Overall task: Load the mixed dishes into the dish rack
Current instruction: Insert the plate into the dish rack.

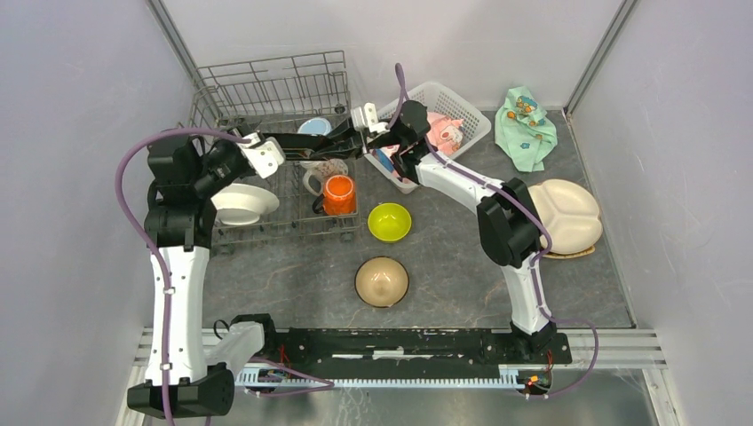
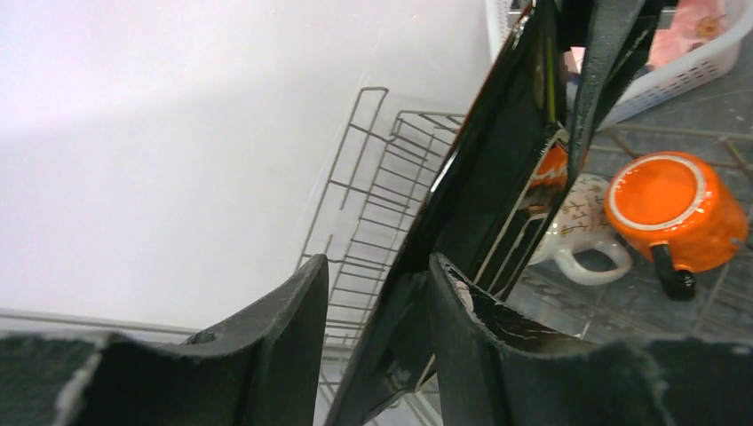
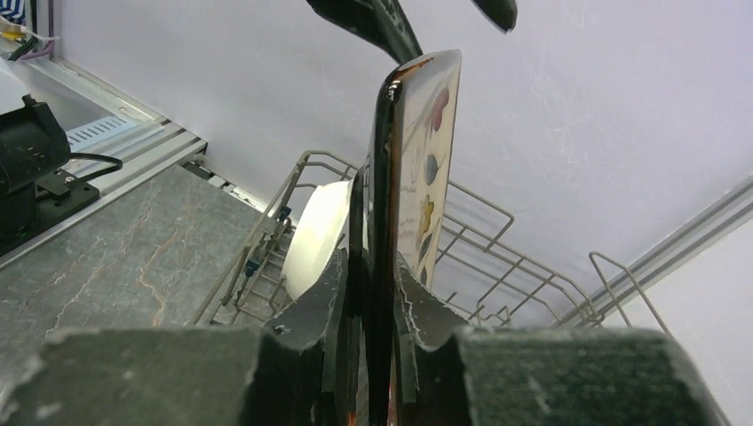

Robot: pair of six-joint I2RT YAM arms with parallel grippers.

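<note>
Table (image 1: 462,266): grey stone-look surface carrying everything below.
Dish rack (image 1: 266,89): at the far left; it holds a white plate (image 1: 241,202) leaning on edge at its left side, and three mugs at its right.
White lattice basket (image 1: 466,115): just right of the rack, with a pink cloth (image 1: 444,133) in it.
Cream divided plate (image 1: 564,213): on the table at right, lying on another dish whose edge shows beneath it.
Dark square plate (image 3: 426,151): upright on edge above the rack, between both claws.
Bowls: lime-green bowl (image 1: 389,222) and tan bowl (image 1: 382,281), both on the table outside the rack.
Mugs: light-blue mug (image 1: 313,127), white patterned mug (image 1: 324,173), orange mug (image 1: 338,193).
Right claw (image 3: 373,266): clamped on the dark square plate's edge.
Left claw (image 2: 377,266): jaws parted around the plate, one finger off it.
</note>
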